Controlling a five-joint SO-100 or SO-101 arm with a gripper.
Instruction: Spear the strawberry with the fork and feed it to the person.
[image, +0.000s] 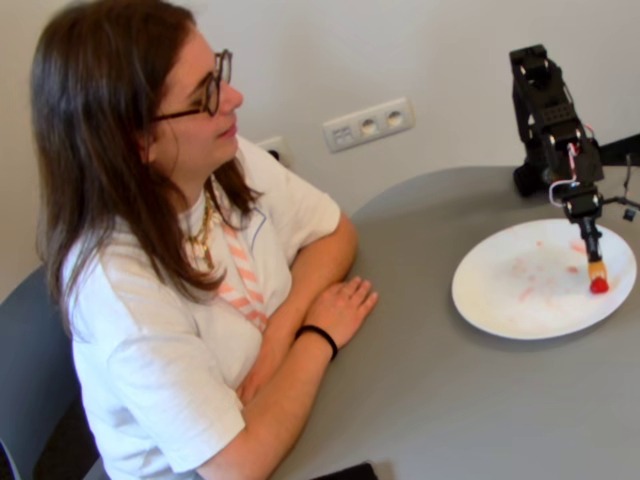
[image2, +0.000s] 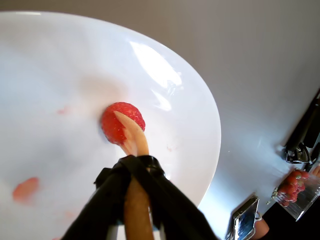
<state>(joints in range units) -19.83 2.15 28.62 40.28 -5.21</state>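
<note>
Pressing down, the orange fork (image2: 131, 131), clamped in the black hand (image2: 135, 175), meets the strawberry (image2: 116, 121) near the white plate's (image: 500, 310) right edge. Soft, slippery fruit looks likely to roll; spear its centre.

Strawberry (image: 599, 285) (image2: 122, 122): small bright red roundish piece, lying on the white plate (image: 500, 300) near its right edge in the fixed view, among pale pink smears. Fork (image: 596, 268) (image2: 134, 137): orange-yellow plastic, held on the tip of the thin black arm, pointing steeply down, tines against the berry's upper side in the wrist view; whether they pierce it cannot be told. Person (image: 190, 250): woman, long brown hair, dark round glasses, white T-shirt, gold necklace, black wristband, seated at the grey table's left in the fixed view, arms folded on it, face turned toward the plate, well apart from berry and fork.
</note>
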